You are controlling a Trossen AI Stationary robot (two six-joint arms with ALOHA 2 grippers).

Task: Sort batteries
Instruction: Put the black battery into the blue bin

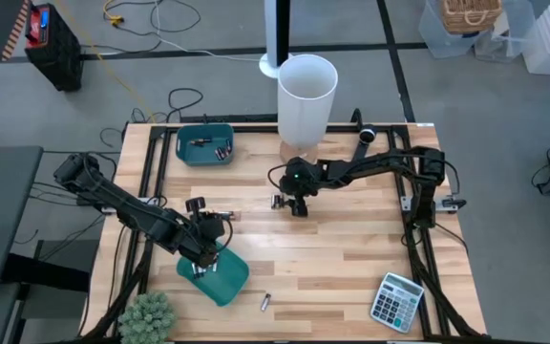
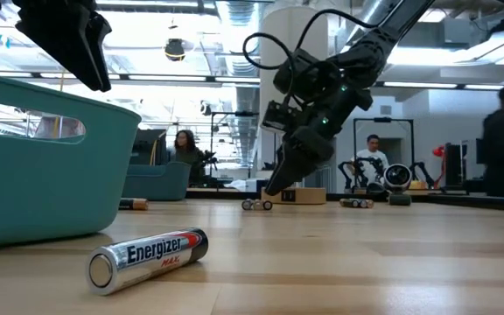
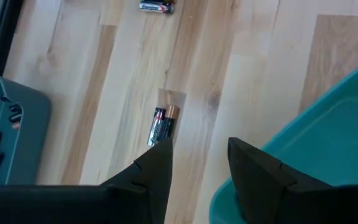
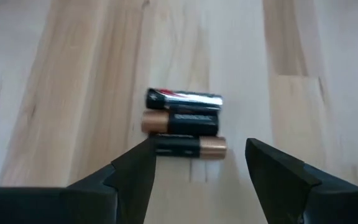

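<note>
Three batteries [image 4: 184, 123] lie side by side on the wooden table, just ahead of my right gripper [image 4: 197, 168]. That gripper is open and slants down at them, its fingers touching nothing; the low view shows it [image 2: 278, 179] just above the same batteries [image 2: 256, 205]. My left gripper [image 3: 197, 168] is open and holds nothing. It hangs over the rim of the near teal bin [image 1: 220, 275]. Two more batteries [image 3: 162, 124] lie on the table ahead of it. A single battery [image 1: 265, 302] lies near the table's front edge. The far teal bin [image 1: 205, 143] holds several batteries.
A tall white bucket [image 1: 306, 96] stands at the far edge behind my right arm. A calculator [image 1: 397, 301] lies at the near right corner and a small green plant [image 1: 146, 315] at the near left. People are in the room beyond the table.
</note>
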